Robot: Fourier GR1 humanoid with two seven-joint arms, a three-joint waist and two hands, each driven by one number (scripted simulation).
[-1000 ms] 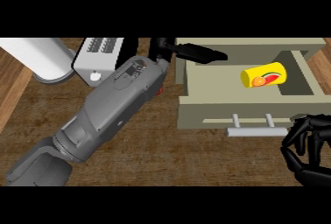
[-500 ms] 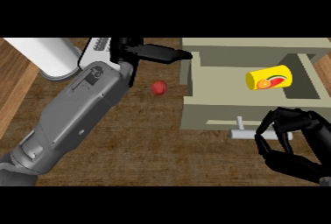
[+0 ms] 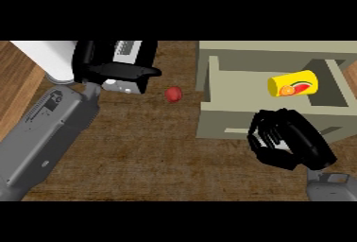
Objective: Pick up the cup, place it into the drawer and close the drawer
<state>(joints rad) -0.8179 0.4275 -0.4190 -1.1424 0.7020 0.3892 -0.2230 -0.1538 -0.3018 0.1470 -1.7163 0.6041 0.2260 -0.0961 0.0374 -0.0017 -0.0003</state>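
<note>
From my station I saw a white cylinder [image 3: 47, 59] standing at the far left of the brown surface [image 3: 146, 156]. Just right of it the left hand [image 3: 115, 71] hung at the far edge, at the end of its grey forearm, its thumb stretched out to the right; I could not tell whether its fingers were apart or together, and it held nothing that I could see. It covered part of a white appliance [image 3: 132, 47]. A small red object [image 3: 174, 94] lay on the surface between that hand and the drawer [image 3: 230, 118]. The beige drawer stood open, and the yellow cup [image 3: 293, 83] lay on its side inside it, toward the right. The right hand [image 3: 289, 139] was at the drawer's near front, fingers curled together, clamped on the drawer's handle
</note>
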